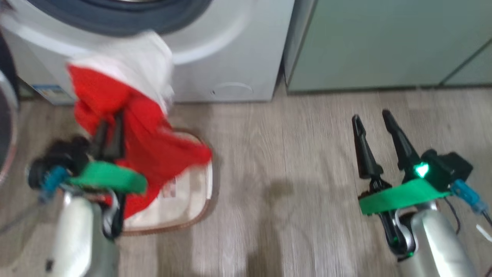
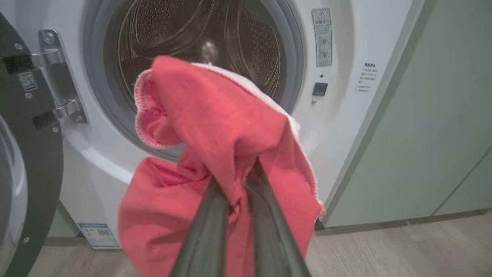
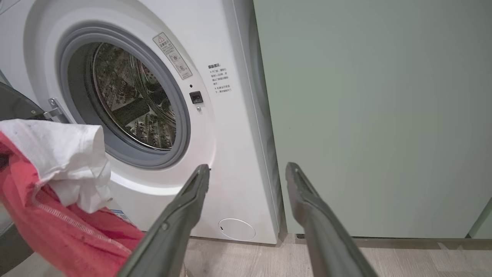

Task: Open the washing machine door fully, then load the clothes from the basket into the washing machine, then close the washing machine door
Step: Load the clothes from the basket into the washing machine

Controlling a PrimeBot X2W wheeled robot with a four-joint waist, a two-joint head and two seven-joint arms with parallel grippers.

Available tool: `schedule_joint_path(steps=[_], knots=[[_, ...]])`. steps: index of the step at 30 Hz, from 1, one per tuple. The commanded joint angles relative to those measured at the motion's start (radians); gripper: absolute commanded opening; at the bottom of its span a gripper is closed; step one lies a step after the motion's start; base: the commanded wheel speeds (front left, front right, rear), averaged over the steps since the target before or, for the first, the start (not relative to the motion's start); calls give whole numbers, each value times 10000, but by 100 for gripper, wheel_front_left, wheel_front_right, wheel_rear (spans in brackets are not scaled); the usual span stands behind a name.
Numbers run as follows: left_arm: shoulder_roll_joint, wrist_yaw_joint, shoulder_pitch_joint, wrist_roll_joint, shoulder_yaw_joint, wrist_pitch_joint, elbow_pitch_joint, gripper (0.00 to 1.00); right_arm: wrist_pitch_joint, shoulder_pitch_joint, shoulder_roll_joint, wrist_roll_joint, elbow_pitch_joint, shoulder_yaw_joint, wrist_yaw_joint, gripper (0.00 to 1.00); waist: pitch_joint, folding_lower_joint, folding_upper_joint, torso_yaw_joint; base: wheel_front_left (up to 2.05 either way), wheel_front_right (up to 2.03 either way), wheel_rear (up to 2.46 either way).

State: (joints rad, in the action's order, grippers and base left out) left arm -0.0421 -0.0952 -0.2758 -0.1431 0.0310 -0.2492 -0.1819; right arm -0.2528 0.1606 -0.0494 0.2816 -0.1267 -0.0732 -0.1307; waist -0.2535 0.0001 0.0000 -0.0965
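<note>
Left gripper (image 2: 236, 181) is pinched tight on the clothes (image 2: 215, 127) — soft, light, floppy stuff sagging below its fingers, with the washing machine (image 2: 346, 115) drum just ahead. A bunched fold seems the best hold. Right gripper (image 1: 371, 116) gapes wide, holding nothing.

The clothes (image 2: 215, 127) are made of soft red cloth with a white cloth edge, and the washing machine (image 3: 238, 154) is covered in smooth, shiny white, with a dull grey rubber ring (image 3: 183, 127) set round a shiny metal drum (image 3: 130, 96). The washing machine door (image 2: 42, 173) is rimmed in glossy black and is held by bright metal hinges (image 2: 57, 80). The floor (image 1: 288, 154) is laid in pale, dull wood-look boards, the cabinet (image 3: 365, 115) is finished in smooth matt green, and the basket (image 1: 192, 204) is made of cream plastic with a brown woven-look rim.
</note>
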Motion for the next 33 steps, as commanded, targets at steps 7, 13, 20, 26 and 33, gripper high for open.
schedule_joint_path(steps=[7,13,20,26,33], knots=[[-916,-278,-2657,-94,799,-126,-110,0,-90,792,-8,178,457,-512,0,100,-1721,-1,0,-825,0,0,0],[-1955,-340,-4968,-297,957,-126,-1088,0,-90,1222,-8,478,616,-746,0,100,-2883,-1,0,-1418,0,0,0],[-3476,-351,-7679,-418,283,-126,-2670,0,-90,1775,-8,840,865,-1029,0,100,-4186,-1,0,-2085,0,0,0],[-4775,-353,-9917,-646,-855,213,-4097,0,-90,2118,-8,1470,1025,-1404,0,100,-5105,-1,0,-2632,0,0,0],[-6117,-354,-12515,-436,-2184,830,-5079,0,-90,2457,-8,2125,1188,-1968,0,100,-6084,-1,0,-3352,0,0,0]])
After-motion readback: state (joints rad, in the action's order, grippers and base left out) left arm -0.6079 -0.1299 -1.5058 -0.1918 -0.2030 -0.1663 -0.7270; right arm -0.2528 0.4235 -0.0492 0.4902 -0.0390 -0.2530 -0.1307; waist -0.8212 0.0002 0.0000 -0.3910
